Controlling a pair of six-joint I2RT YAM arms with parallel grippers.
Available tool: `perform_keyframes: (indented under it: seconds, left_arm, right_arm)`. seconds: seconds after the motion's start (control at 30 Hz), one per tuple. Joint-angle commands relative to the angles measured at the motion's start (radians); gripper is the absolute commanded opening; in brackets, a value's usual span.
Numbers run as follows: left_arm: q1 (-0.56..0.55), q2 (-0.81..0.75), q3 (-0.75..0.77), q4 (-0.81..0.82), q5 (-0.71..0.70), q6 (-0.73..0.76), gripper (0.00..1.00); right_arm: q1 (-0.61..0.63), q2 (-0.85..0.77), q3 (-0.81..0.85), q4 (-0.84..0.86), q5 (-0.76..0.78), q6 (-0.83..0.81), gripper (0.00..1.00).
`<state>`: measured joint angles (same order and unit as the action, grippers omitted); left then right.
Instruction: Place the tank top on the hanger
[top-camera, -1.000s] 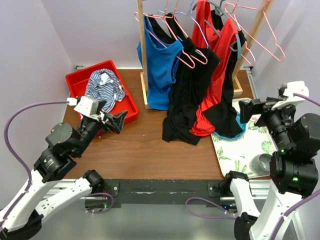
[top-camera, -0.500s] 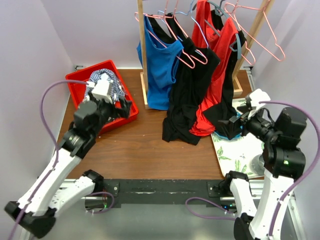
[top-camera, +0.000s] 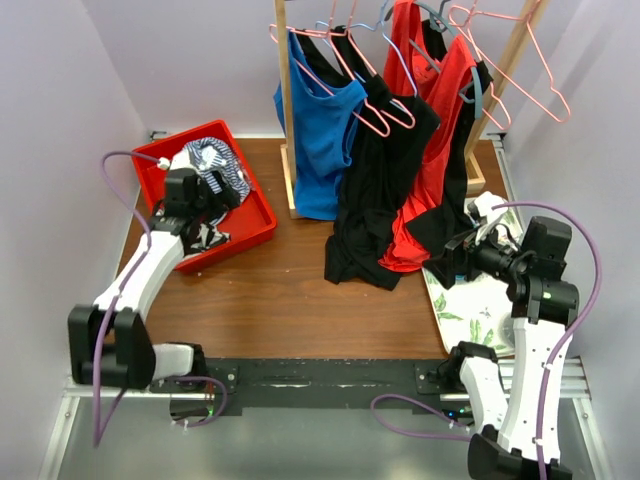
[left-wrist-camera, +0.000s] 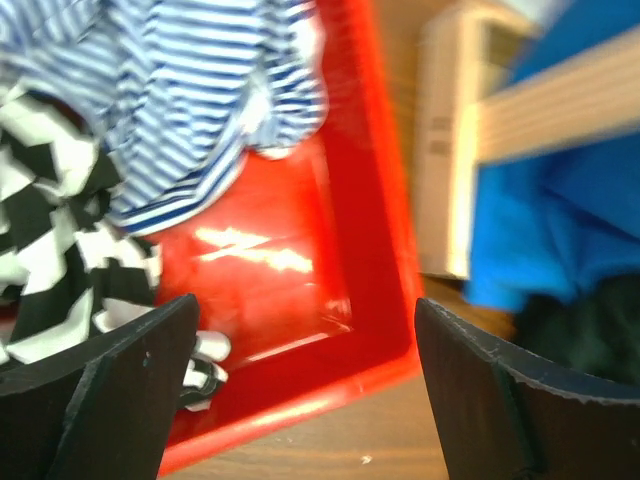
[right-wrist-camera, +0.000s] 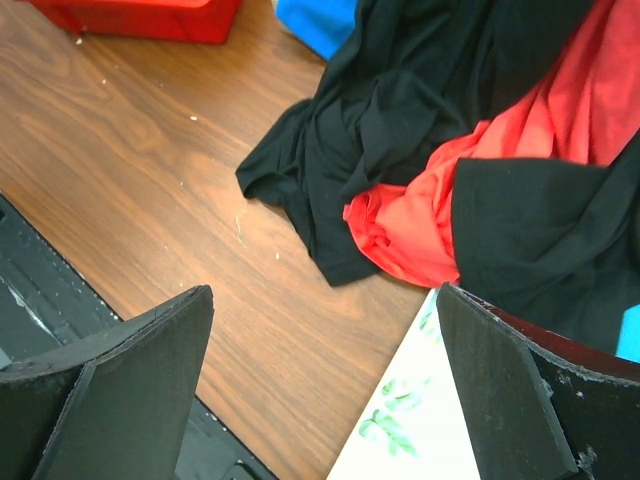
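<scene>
Now, the left jaws hang spread wide over the red bin (top-camera: 258, 212), gripping nothing, and that wide stance reads as a set-up to drop onto cloth. The tank top (left-wrist-camera: 40, 250) lies crumpled in the bin, just ahead of them and off toward the finger at the left of the wrist view, nearly touching it. Bare bin floor fills the gap between the fingers, so I'd say they need to shift sideways before closing.

Here's the snag: the thin-striped blue-and-white garment (left-wrist-camera: 190, 100) is heaped farther ahead of those jaws and drapes over the tank top's upper edge. A careless pinch could lift both.

Over on the other side, the right jaws are also wide open and empty, poised above the bench (right-wrist-camera: 150, 150), apparently waiting. Ahead of them the hems of the black top (right-wrist-camera: 400, 120) and the red top (right-wrist-camera: 430, 220) spill onto the wood.

The hanger (top-camera: 545, 80) hangs bare on the rack (top-camera: 284, 100), well above and beyond the right jaws. Crowded garments hang right beside it, including the red top, so getting it off cleanly looks tight.
</scene>
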<state>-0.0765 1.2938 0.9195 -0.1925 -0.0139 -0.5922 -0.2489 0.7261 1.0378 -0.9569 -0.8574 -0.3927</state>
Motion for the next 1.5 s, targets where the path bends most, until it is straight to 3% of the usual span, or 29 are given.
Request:
perform_keyframes:
  seconds: [0.0, 0.17, 0.4, 0.5, 0.63, 0.7, 0.73, 0.83, 0.93, 0.97, 1.03, 1.07, 1.27, 1.47]
  left_arm:
    - [0.004, 0.129, 0.184, -0.169, -0.256, -0.156, 0.89]
    - [0.003, 0.156, 0.197, -0.289, -0.402, -0.216, 0.81]
    - [0.004, 0.186, 0.169, -0.332, -0.431, -0.253, 0.74]
    - [0.004, 0.278, 0.211, -0.395, -0.426, -0.287, 0.60]
    - [0.006, 0.326, 0.234, -0.420, -0.403, -0.296, 0.24]
    - [0.004, 0.277, 0.240, -0.415, -0.419, -0.287, 0.19]
    - [0.004, 0.244, 0.239, -0.406, -0.429, -0.278, 0.10]
    - [0.004, 0.044, 0.216, -0.291, -0.429, -0.207, 0.00]
    - [0.003, -0.216, 0.177, -0.064, -0.307, -0.091, 0.00]
    - [0.003, -0.249, 0.177, 0.035, -0.217, -0.049, 0.00]
    - [0.001, -0.287, 0.212, 0.076, -0.137, -0.028, 0.00]
    - [0.001, -0.289, 0.258, 0.102, -0.027, 0.014, 0.00]
    - [-0.055, -0.265, 0.410, 0.177, 0.323, 0.043, 0.00]
    - [-0.189, -0.242, 0.519, 0.248, 0.491, 0.037, 0.00]
  right_arm:
    - [0.000, -0.007, -0.033, 0.089, -0.026, 0.012, 0.99]
    - [0.000, -0.005, -0.053, 0.104, 0.000, 0.012, 0.99]
    - [0.002, -0.004, -0.055, 0.118, 0.014, 0.023, 0.99]
    - [0.002, -0.005, -0.042, 0.110, 0.015, 0.023, 0.99]
    - [0.002, -0.004, -0.021, 0.090, 0.021, 0.015, 0.99]
    - [0.003, -0.004, -0.007, 0.075, 0.026, 0.008, 0.98]
    - [0.002, -0.004, -0.005, 0.072, 0.026, 0.006, 0.99]
    - [0.002, -0.001, 0.004, 0.069, 0.026, 0.006, 0.99]
    - [0.003, 0.002, 0.007, 0.089, 0.021, 0.021, 0.99]
    - [0.002, 0.004, 0.010, 0.092, 0.020, 0.031, 0.99]
    - [0.002, 0.006, 0.014, 0.093, 0.015, 0.032, 0.99]
    - [0.000, 0.007, 0.021, 0.090, 0.015, 0.035, 0.99]
    - [0.002, 0.006, 0.051, 0.057, 0.023, 0.009, 0.99]
    - [0.002, 0.004, 0.068, 0.035, 0.012, -0.017, 0.99]
